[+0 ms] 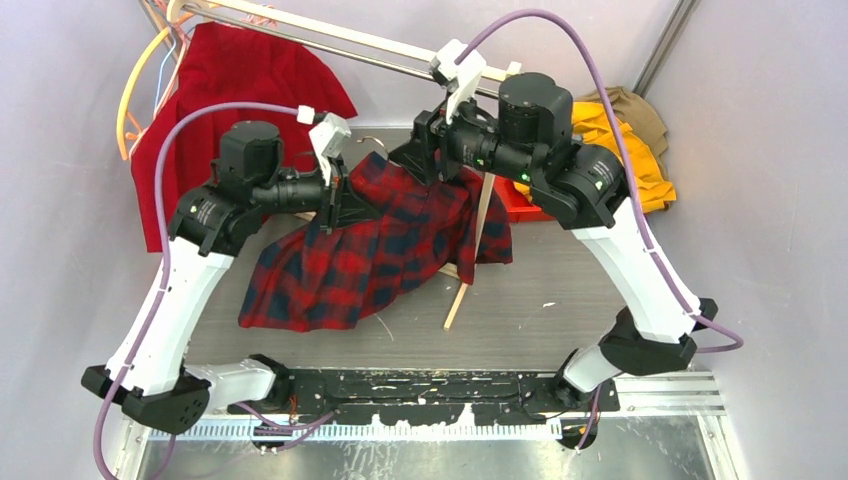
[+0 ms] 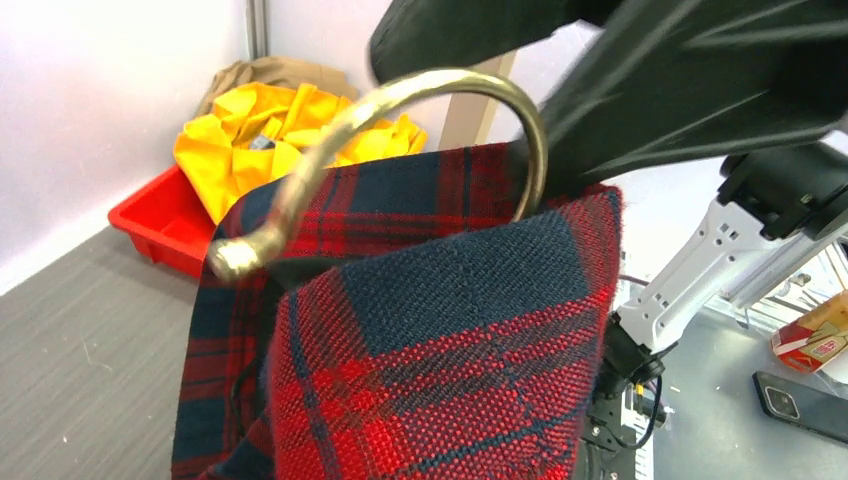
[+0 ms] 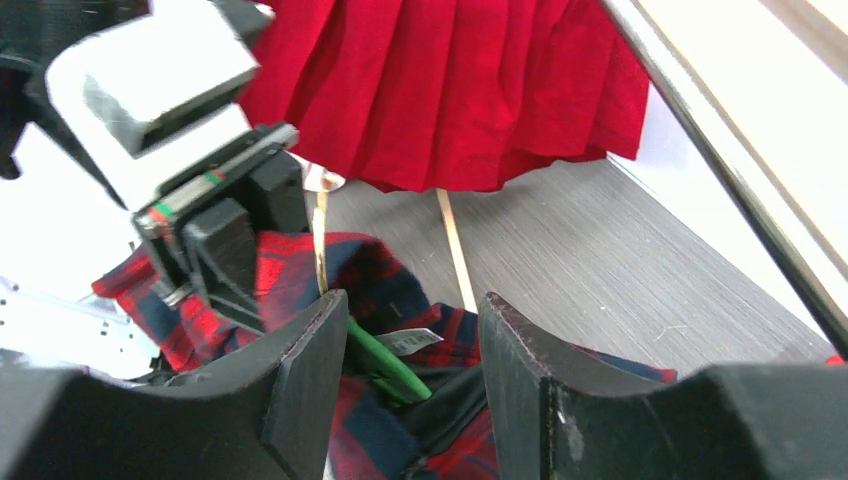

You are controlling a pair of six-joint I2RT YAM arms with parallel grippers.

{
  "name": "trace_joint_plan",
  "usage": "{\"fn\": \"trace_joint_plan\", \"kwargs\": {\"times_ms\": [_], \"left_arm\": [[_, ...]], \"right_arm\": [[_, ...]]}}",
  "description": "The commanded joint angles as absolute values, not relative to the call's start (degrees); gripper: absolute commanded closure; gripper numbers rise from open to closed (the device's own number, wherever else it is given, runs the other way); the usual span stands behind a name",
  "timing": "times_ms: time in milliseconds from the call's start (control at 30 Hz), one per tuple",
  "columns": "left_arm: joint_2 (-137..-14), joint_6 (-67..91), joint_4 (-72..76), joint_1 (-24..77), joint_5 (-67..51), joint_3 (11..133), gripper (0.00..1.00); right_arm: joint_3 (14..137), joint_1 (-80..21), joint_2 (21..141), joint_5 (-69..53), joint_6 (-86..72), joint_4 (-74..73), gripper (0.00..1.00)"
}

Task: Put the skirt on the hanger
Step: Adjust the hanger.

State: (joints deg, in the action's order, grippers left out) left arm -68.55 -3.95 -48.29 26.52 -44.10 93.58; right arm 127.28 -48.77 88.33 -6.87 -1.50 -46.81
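Note:
The bright-red pleated skirt (image 1: 240,90) hangs from the rail at the back left; it also shows in the right wrist view (image 3: 450,90). Thin orange and pale hangers (image 1: 150,55) hang beside it; I cannot pick out the cream hanger for certain. My left gripper (image 1: 335,200) is shut on a red-and-black plaid garment (image 1: 350,260) and holds it up; its fingers are hidden under the cloth in the left wrist view. My right gripper (image 3: 410,330) is open just above the plaid garment, its jaws on either side of a green hanger (image 3: 385,360) with a brass hook (image 2: 440,85).
A red bin (image 1: 525,208) with yellow cloth (image 1: 610,140) stands at the back right. The metal rail (image 1: 330,35) crosses the back. A thin wooden stick (image 1: 470,260) leans across the table. A phone (image 2: 800,400) lies beyond the table.

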Motion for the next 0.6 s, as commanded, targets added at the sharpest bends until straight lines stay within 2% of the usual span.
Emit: {"fn": "trace_joint_plan", "kwargs": {"times_ms": [0, 100, 300, 567], "left_arm": [[-68.3, -5.3, -47.0, 28.2, -44.6, 94.5, 1.0], [-68.7, -5.5, -48.5, 28.7, -44.2, 95.0, 1.0], [-70.3, -6.3, -49.8, 31.1, -42.9, 95.9, 1.0], [-71.4, -6.8, -50.7, 35.1, -40.0, 96.0, 1.0]], "right_arm": [[126.3, -49.0, 83.6, -8.2, 0.2, -44.0, 0.44], [123.4, -49.0, 81.2, -2.6, -0.5, -43.2, 0.44], [123.2, -49.1, 81.4, -7.6, -1.2, -44.1, 0.44], [126.0, -49.1, 85.2, -5.0, -2.8, -45.0, 0.44]]}}
